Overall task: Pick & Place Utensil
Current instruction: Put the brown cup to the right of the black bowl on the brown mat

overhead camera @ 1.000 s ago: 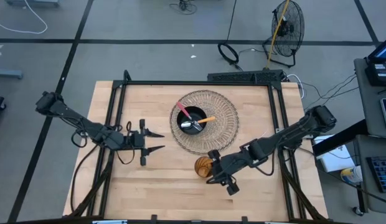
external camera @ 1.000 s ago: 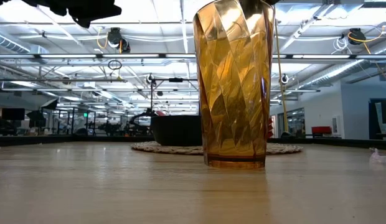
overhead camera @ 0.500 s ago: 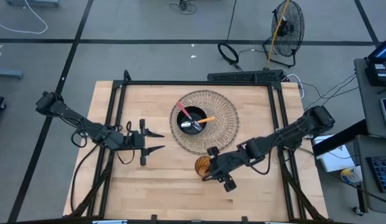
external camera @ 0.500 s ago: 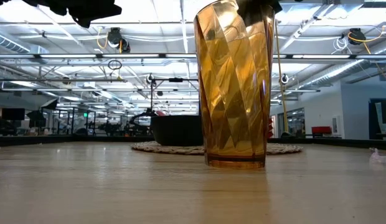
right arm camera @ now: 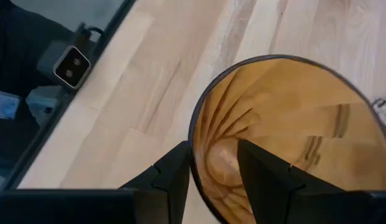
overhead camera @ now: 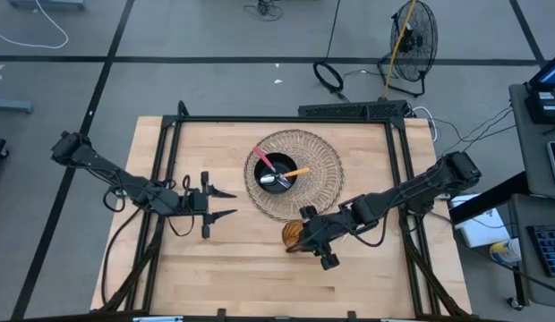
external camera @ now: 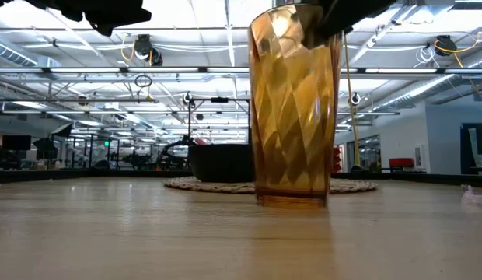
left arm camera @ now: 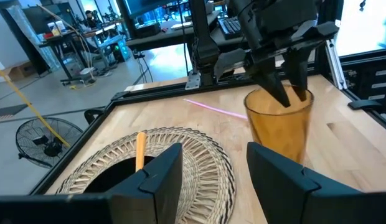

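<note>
An amber faceted cup [overhead camera: 294, 234] stands upright on the wood table, nearer me than the woven mat [overhead camera: 327, 170]. My right gripper [right arm camera: 215, 168] is open over the cup [right arm camera: 286, 124], one finger inside the rim and one outside. On the mat sits a black bowl [overhead camera: 282, 188]. In the bowl lie a pink-handled utensil [overhead camera: 260, 159], an orange-handled one [overhead camera: 298, 171] and a metal spoon [overhead camera: 270, 181]. My left gripper [overhead camera: 228, 204] hovers open at the left, pointing toward the mat, with nothing between its fingers. My right gripper straddles the cup's rim [right arm camera: 194, 146] on the side facing the arm, slanting down from the table's right. The outer finger [right arm camera: 174, 174] lies against the wall's outside. Whether the inner finger [right arm camera: 268, 174] touches the wall, I cannot tell. The cup's base rests on the table [external camera: 291, 201].
A black metal frame [overhead camera: 286, 119] runs along the table's far, left and right sides. Bare wood [overhead camera: 233, 268] lies between the cup and the near edge. A fan [overhead camera: 412, 36] and cables stand on the floor beyond the far edge.
My right gripper has moved toward the far left and down, tipping more steeply, until its fingers straddle the cup's rim. The cup leaned briefly as the fingers arrived and now stands upright again, shifted a little on the table.
</note>
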